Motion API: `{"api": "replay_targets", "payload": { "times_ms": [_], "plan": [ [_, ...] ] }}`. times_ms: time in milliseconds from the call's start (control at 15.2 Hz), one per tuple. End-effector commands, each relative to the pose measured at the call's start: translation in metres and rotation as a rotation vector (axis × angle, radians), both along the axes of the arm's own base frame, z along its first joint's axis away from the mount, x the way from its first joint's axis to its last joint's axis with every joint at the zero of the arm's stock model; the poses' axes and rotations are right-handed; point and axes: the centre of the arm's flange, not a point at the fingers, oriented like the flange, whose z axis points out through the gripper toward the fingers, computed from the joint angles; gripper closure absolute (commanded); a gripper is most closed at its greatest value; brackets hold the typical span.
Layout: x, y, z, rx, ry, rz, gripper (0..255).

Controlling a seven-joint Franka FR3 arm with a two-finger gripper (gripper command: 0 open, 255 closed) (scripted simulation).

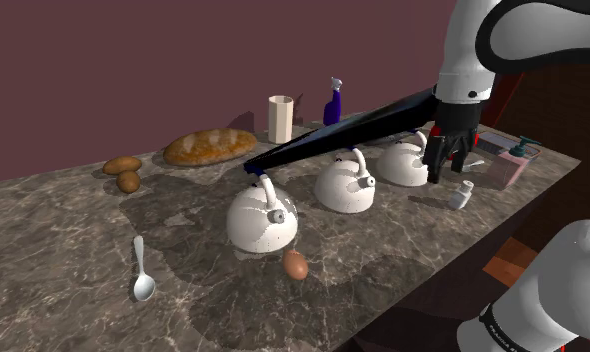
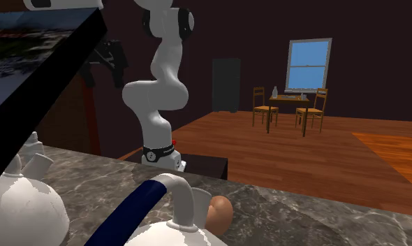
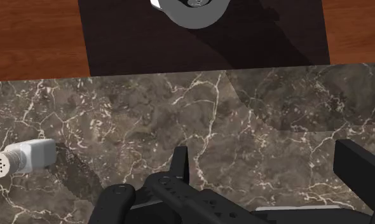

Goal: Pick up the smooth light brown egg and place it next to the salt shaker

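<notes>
Dark marble countertop (image 1: 73, 220), grey-brown with pale veining, runs under a plain maroon wall; wood floor shows beyond its edge in the wrist view.

Progress: nothing is done yet, as you can judge from the layout.
- The light brown egg (image 1: 296, 265) lies on the counter, touching or just beside the base of the nearest white kettle (image 1: 261, 218). It is well apart from the salt shaker (image 1: 462, 194).
- The gripper (image 1: 446, 172) hangs above the counter near the salt shaker, far from the egg. Its fingers stand apart with nothing between them; the wrist view shows bare marble in the gap.
- Left to do: travel to the egg, close on it, lift, carry it past the kettles, and set it down beside the shaker.

Materials and shapes:
- Egg: smooth, matte, oval. You should expect it to roll if nudged, and the kettle crowds one side of it.
- Salt shaker: small, white, cylindrical, with a perforated cap visible in the wrist view.
- Kettles: three in a row, glossy white and rounded.
- A metal spoon (image 1: 142, 270) lies towards the shoulder view's left, clear of the likely path.
</notes>
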Motion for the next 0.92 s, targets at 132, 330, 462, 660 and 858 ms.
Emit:
{"api": "replay_targets", "payload": {
  "times_ms": [132, 330, 462, 660, 858],
  "plan": [
    [0.008, 0.022, -0.012, -0.001, 0.0, -0.011, 0],
    [0.02, 0.054, -0.03, -0.003, 0.0, -0.029, 0],
    [0.029, 0.076, -0.042, -0.004, 0.0, -0.04, 0],
    [0.042, 0.108, -0.061, -0.005, -0.001, -0.057, 0],
    [0.055, 0.14, -0.079, -0.007, -0.001, -0.074, 0]
  ]
}}
